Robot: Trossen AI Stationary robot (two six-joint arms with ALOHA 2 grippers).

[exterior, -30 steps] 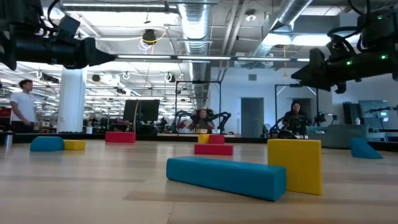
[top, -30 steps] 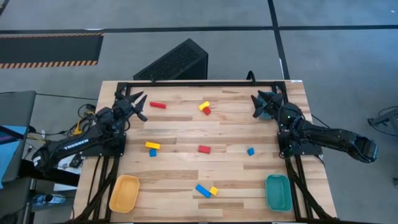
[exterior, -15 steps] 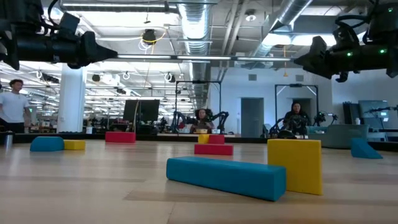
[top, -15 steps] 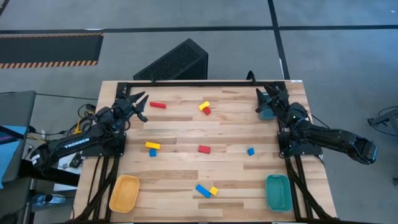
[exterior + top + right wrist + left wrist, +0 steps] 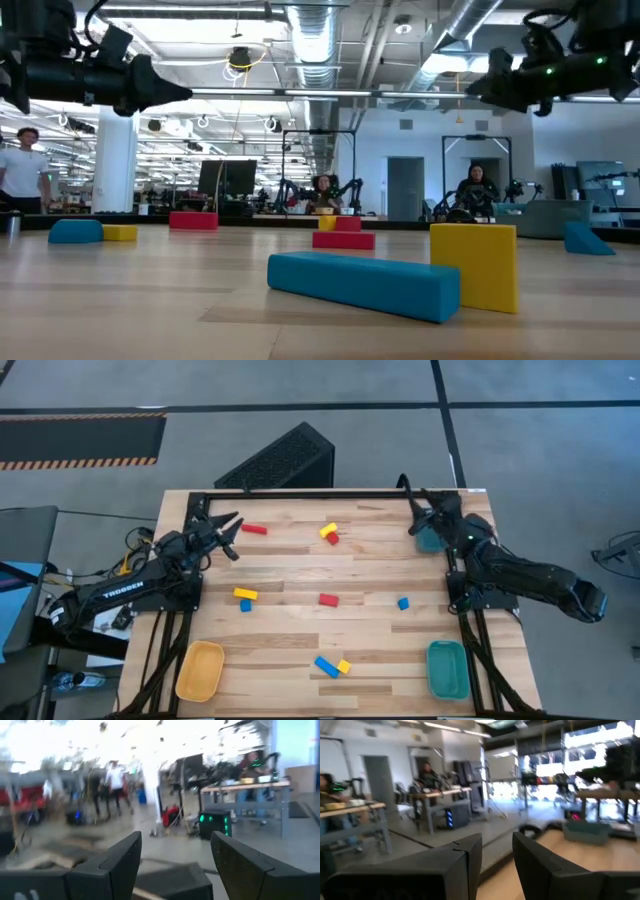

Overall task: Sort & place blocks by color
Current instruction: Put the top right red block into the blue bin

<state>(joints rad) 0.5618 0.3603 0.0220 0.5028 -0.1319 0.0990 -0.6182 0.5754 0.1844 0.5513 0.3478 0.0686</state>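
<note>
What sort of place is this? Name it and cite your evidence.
Probably a robotics lab or workshop. Beyond the wooden table, the low view shows open ceiling ducts, workbenches with monitors, and another robot arm rig where people sit.

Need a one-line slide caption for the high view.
Both end effectors, left and right, open above the table's far corners; blocks unsorted.

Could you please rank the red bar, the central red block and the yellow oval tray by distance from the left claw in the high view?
From the left claw:
1. Red bar, just beside it at the far edge.
2. Central red block, mid-table.
3. Yellow oval tray, near-left corner.
</note>
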